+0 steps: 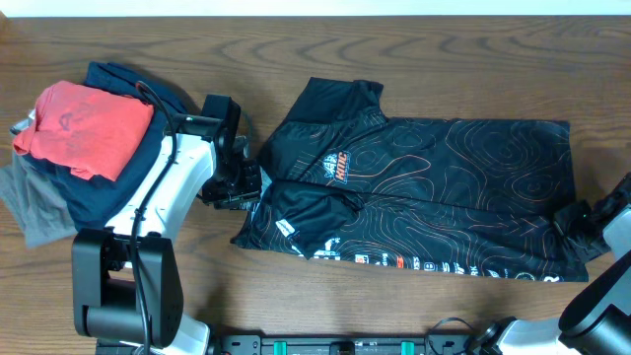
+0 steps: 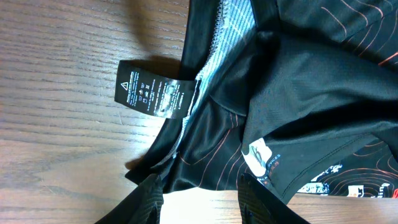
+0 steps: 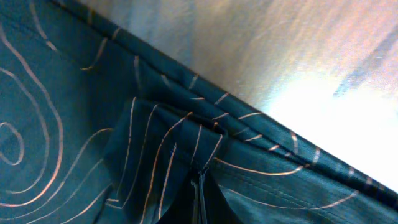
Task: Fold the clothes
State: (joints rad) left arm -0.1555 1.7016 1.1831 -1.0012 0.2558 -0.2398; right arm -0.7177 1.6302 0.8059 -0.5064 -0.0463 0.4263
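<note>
The clothes, a black jersey [image 1: 444, 187] with orange contour lines and logos, lie spread over the middle and right of the table, with the front part doubled over. My left gripper [image 1: 240, 185] sits at the jersey's left edge beside a sleeve. In the left wrist view it [image 2: 200, 202] is open, the jersey's [image 2: 311, 93] edge lies just ahead of the fingertips, and bare wood shows between them. My right gripper [image 1: 575, 222] is at the jersey's right hem. The right wrist view shows it [image 3: 200, 177] shut on a bunched pinch of the jersey [image 3: 56, 124].
A pile of other garments lies at the far left: a red shirt [image 1: 89, 123] on top of a navy one [image 1: 108, 187] and a grey one [image 1: 35, 212]. The jersey's black care label [image 2: 155, 93] sticks out onto the wood. The arm bases stand at the front edge.
</note>
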